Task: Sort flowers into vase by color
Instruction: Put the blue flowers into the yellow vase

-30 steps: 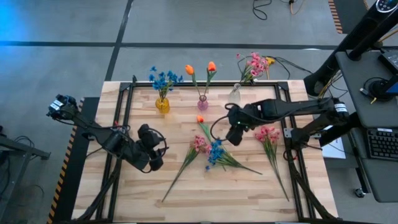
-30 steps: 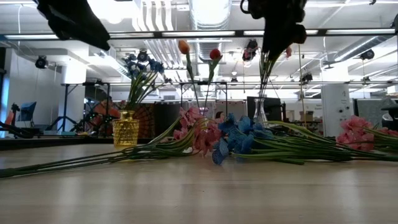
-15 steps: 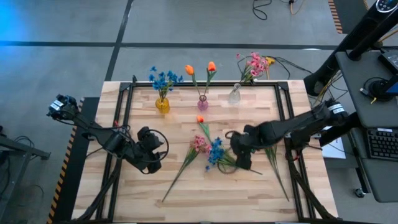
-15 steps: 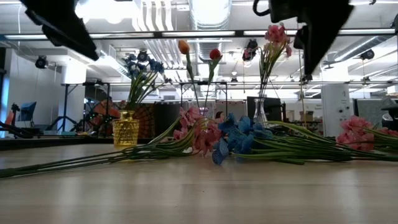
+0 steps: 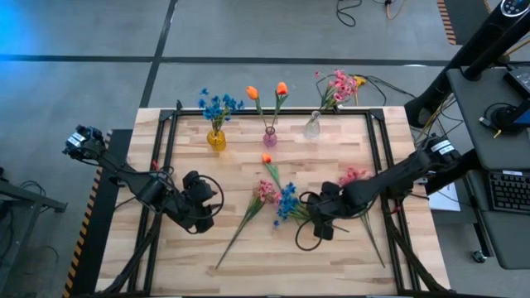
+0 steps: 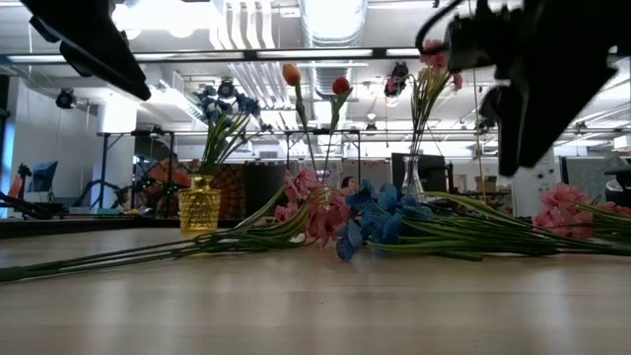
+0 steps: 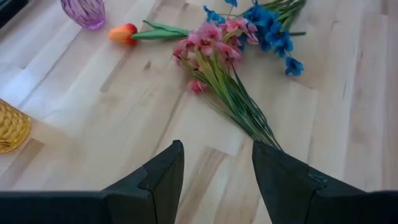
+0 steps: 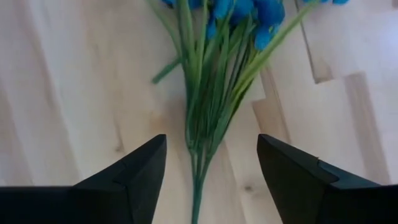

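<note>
A pale wooden table (image 5: pixel 331 265) with black rails stands on a grey floor (image 5: pixel 83 33). At the right sits a desk (image 5: pixel 489 124) with a keyboard (image 5: pixel 507 192), and 1 black cable (image 5: pixel 352 10) lies on the floor beyond.

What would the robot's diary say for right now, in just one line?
right gripper: open, above blue flower stems, nothing held | left gripper: open, waiting over table | yellow vase: holds blue blooms

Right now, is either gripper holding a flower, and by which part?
Nothing is held. The right gripper hovers with open fingers over the blue flowers' stems; the left gripper is open and empty.
</note>
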`<state>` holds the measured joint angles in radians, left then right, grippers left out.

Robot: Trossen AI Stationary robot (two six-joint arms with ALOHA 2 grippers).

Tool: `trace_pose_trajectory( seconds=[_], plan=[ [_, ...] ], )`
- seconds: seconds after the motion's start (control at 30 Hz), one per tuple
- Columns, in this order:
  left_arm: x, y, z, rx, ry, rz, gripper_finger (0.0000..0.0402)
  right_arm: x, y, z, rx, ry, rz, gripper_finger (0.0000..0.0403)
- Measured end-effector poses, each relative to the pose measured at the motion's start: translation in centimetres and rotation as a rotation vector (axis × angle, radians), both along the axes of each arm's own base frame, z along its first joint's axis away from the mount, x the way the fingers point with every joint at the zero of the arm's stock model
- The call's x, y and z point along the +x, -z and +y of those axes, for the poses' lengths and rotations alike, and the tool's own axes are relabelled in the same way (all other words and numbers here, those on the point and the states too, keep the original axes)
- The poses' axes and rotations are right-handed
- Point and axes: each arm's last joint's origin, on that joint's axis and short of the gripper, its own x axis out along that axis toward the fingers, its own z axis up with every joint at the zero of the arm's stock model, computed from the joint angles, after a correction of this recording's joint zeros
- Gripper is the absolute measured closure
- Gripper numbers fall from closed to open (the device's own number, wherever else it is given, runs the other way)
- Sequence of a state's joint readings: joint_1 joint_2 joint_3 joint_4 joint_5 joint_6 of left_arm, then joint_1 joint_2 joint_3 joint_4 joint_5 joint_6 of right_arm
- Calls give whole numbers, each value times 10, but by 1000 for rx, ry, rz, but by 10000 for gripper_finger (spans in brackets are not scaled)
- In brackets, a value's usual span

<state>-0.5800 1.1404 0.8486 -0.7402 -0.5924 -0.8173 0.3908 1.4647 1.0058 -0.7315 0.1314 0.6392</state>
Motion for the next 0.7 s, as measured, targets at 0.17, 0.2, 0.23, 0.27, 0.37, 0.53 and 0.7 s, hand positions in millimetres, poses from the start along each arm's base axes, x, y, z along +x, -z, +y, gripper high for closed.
trace_pose_trajectory(
  seconds=[0.17,0.2,0.23,0.27,0.37,0.53,0.7],
  plan=[
    [0,0,2,55,-30,-33,229,-6,24,1,13,-7,-26,146],
    [0,0,2,68,-36,-36,229,-7,27,1,16,-8,-33,145],
    [0,0,2,79,-44,-43,229,-8,31,1,16,-12,-34,145],
    [0,0,3,86,-48,-48,229,-8,35,2,17,-14,-35,145],
    [1,-1,4,125,-63,-67,229,-7,45,4,17,-18,-37,145],
    [2,-3,4,170,-78,-102,229,-1,63,5,-43,-10,2,151],
    [3,-4,3,179,-64,-110,229,5,70,8,-61,-6,19,176]
  ],
)
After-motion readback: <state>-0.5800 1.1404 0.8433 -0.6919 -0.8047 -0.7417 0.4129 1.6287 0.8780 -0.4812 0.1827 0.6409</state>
